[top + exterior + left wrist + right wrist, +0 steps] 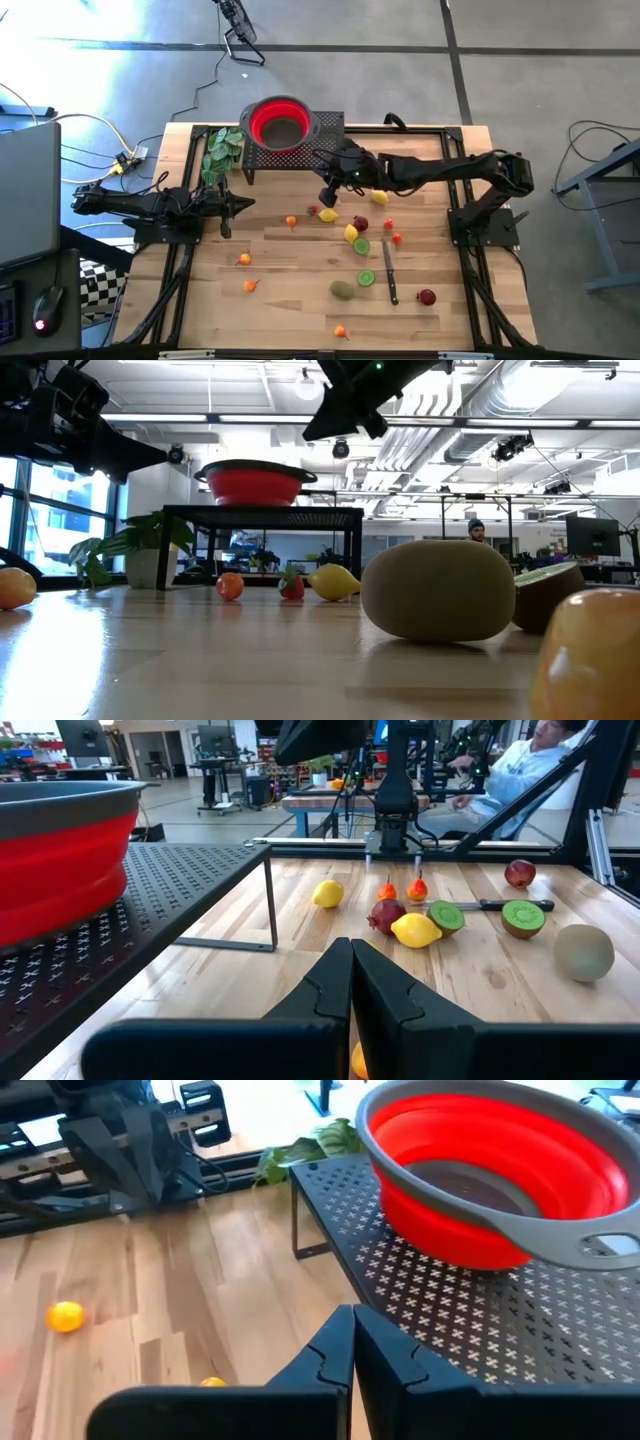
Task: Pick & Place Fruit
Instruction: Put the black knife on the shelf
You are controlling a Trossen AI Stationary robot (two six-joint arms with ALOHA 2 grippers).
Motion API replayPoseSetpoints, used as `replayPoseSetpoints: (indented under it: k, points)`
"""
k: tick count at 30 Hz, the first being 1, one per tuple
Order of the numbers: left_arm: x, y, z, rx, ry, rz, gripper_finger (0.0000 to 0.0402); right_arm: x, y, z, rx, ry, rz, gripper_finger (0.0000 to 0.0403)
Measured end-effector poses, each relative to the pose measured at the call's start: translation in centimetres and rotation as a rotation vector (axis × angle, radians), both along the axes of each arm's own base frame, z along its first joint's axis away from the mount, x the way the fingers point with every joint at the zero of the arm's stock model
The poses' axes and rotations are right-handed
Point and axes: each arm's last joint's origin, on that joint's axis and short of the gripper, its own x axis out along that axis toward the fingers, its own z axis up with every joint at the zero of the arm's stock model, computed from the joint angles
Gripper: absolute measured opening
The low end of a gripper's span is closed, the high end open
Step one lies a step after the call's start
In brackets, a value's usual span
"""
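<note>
My right hand is closed on nothing, hovering at the edge of the black mesh stand; my left hand is closed too, well above the table. The fruit lies scattered on the wood below and beyond the right hand: yellow lemons, red and orange pieces, green halves, a brown kiwi. The red bowl sits on the stand, a leafy bunch beside it, a dark knife among the fruit.
</note>
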Motion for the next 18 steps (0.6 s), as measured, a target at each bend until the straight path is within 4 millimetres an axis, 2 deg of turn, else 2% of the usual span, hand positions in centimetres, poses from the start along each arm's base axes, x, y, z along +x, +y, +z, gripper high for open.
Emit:
replayPoseSetpoints:
  k: [18]
  points:
    - [0.00,0.00,0.01,0.001,0.000,0.000,0.0003,-0.21,0.59,-0.68,0.029,0.041,-0.004,0.0003]
